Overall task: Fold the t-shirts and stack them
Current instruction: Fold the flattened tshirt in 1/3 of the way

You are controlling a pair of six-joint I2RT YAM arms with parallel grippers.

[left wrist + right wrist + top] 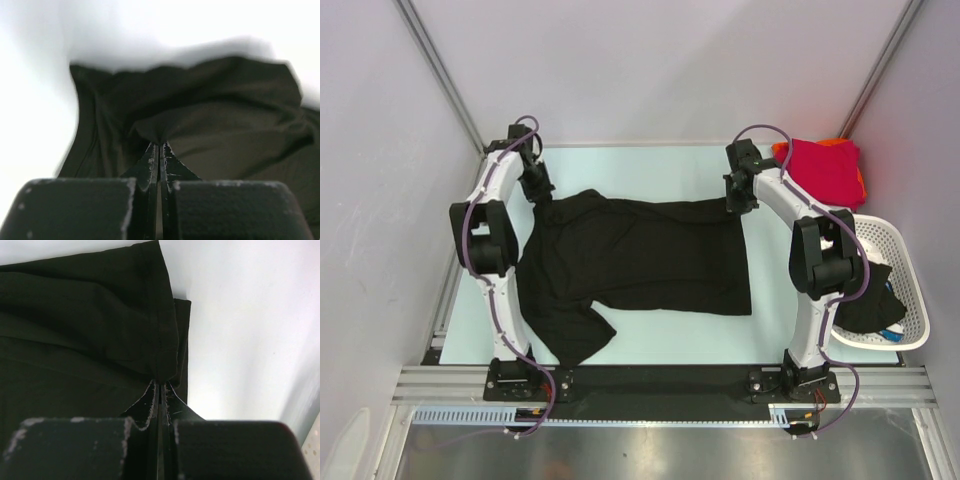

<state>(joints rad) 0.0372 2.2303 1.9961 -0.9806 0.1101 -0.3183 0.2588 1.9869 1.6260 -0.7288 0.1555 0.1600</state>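
Observation:
A black t-shirt [640,262] lies spread across the middle of the table, one sleeve pointing toward the near left. My left gripper [542,197] is shut on its far left corner, and the left wrist view shows the black t-shirt [225,110] pinched into a peak at the left gripper [159,144]. My right gripper [734,203] is shut on the far right corner. In the right wrist view the hemmed edge of the black t-shirt [100,315] runs into the closed right gripper [159,383]. A folded crimson red t-shirt [825,170] lies on an orange one [837,143] at the far right.
A white lattice basket [905,290] stands at the right edge with dark cloth [870,300] inside. Metal frame posts [440,70] rise at both far corners. The right arm's elbow [825,260] hangs beside the basket.

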